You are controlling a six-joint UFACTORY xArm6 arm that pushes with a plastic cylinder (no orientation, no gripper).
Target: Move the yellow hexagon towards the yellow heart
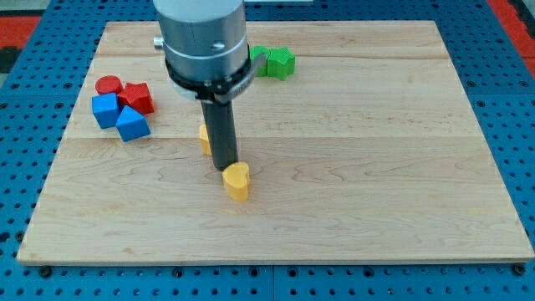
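Rod end effector only, no jaws on this rig, so nothing was gripped; the arm had hold of nothing and could only push.

My tip (224,165) sat on the wooden board (376,167), a little to the view's left of the board's centre. It was wedged between two yellow blocks. The yellow heart (237,181) lay just below and slightly to the view's right of the tip, looked like touching or very nearly so. The yellow hexagon (204,139) was mostly hidden behind the rod on its left side, only a sliver of yellow visible, so its shape could not be confirmed from the view. It sat just beside the rod, above and to the left of the heart. The two yellow blocks were near each other but apart, with the rod in the gap.

Rest of the board: a cluster at the view's left edge, with a red cylinder (109,84) at the top, a red block (138,97) just to its right, a blue cube (105,109) below the cylinder, and a second blue block (132,124) below the red block. All four were packed tight, touching or nearly so.

At the view's top, a green star (279,62) sat just right of the arm's grey housing, with another green block (257,55) partly hidden behind the housing; its shape was unclear.
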